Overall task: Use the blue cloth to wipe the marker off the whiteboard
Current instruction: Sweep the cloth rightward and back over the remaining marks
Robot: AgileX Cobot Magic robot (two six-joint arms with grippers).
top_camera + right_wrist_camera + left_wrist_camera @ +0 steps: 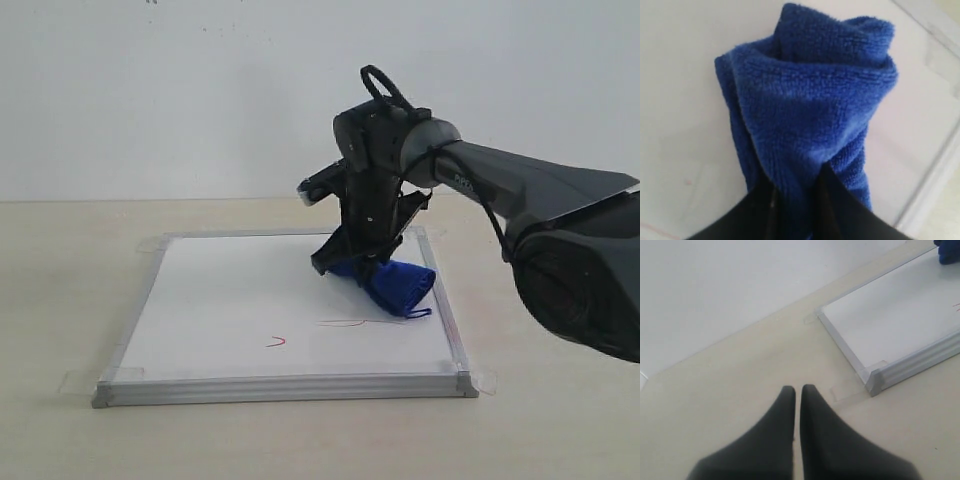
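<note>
The whiteboard (230, 310) lies flat on the table, silver frame around it and clear tape at the corners. Thin red marker (345, 323) runs across its near right part, with a small red hook (275, 343) further left. My right gripper (362, 268) is shut on the blue cloth (398, 288), which hangs bunched onto the board just behind the red line. The cloth (810, 100) fills the right wrist view, pinched between the black fingers (835, 205). My left gripper (797, 389) hovers shut over bare table, off the board's corner (874, 380).
The beige tabletop (60, 270) surrounds the board, with a white wall behind. The right arm's dark body (570, 260) reaches in from the right edge. A tape tab (847, 391) sticks out at the board corner near the left gripper.
</note>
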